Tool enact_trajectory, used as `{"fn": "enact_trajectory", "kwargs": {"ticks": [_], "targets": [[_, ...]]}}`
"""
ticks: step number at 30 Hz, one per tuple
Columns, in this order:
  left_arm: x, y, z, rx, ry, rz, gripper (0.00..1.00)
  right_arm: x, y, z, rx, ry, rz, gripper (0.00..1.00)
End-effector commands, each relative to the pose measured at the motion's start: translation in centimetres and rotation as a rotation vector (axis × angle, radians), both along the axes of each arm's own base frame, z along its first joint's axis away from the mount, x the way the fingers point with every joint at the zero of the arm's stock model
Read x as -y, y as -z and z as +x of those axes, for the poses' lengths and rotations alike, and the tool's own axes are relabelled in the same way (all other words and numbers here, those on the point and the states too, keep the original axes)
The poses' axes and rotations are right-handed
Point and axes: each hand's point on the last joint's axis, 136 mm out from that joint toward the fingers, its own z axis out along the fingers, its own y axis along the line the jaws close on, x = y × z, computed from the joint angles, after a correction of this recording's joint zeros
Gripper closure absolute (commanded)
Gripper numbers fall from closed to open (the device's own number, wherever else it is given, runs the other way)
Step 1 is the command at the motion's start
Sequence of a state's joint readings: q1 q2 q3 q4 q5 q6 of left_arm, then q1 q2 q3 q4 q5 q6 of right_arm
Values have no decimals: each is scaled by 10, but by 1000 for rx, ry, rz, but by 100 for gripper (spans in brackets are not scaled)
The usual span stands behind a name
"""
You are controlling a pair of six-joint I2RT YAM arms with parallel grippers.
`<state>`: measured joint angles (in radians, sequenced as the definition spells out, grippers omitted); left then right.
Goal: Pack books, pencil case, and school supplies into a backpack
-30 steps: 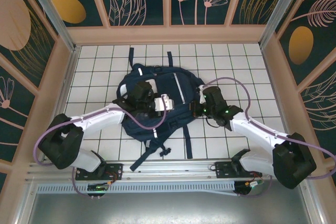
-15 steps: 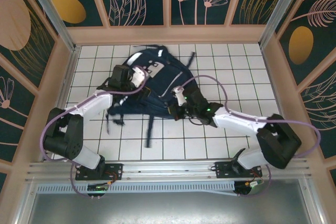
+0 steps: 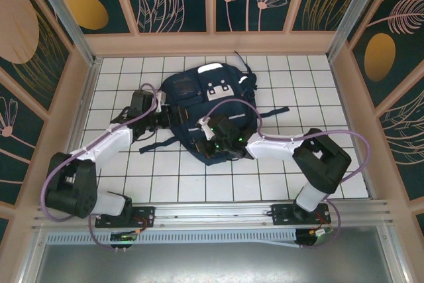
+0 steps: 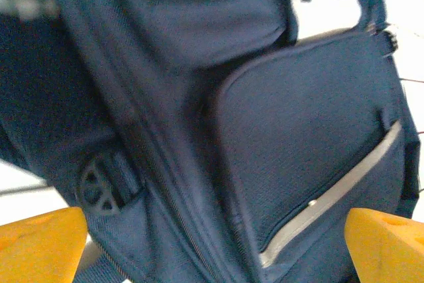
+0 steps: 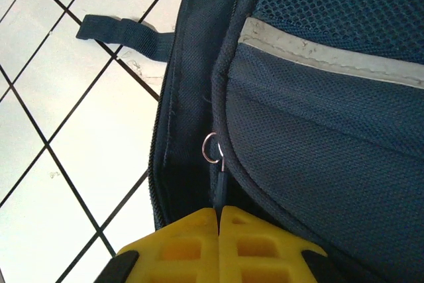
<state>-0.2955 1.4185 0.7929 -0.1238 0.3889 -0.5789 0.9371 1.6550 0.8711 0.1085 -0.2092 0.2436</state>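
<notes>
The navy backpack (image 3: pixel 195 97) lies flat in the middle of the tiled table, its white reflective patches facing up. At the bag's left edge my left gripper (image 3: pixel 165 118) stands open, its yellow fingertips (image 4: pixel 41 243) wide apart and the bag's side pocket (image 4: pixel 298 137) between them, untouched. My right gripper (image 3: pixel 211 130) reaches across the bag's near part. It is shut on the dark zipper pull (image 5: pixel 219 187), whose metal ring (image 5: pixel 211 149) sits just past the fingers, beside the zipper line of the backpack (image 5: pixel 331 157). Books, pencil case and school supplies are out of view.
Black straps trail over the tiles to the right (image 3: pixel 273 111) and to the near left (image 3: pixel 154 146) of the bag. A strap end (image 5: pixel 116 31) lies on white tile. Wooden walls (image 3: pixel 212 43) ring the table, and a metal rail (image 3: pixel 212 211) runs along its near edge.
The backpack has been turned and shifted toward the far side. My left gripper let go and opened at the bag's left edge. My right arm swung left, still shut.
</notes>
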Motion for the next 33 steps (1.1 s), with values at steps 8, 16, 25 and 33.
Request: {"fn": "enact_trajectory", "kwargs": {"ticks": [8,16,25,33], "targets": [[31,24,-10,-154,-23,18,36,-29,-26,-20,54,-100,71,100],[31,24,1,-144,-80,35,100,-4,-13,-14,103,-16,-64,100],[44,4,-18,-192,-100,-89,100,-16,-1,-6,65,98,-122,79],[49,0,-28,-208,-101,-134,100,-20,17,13,176,299,-266,74]]}}
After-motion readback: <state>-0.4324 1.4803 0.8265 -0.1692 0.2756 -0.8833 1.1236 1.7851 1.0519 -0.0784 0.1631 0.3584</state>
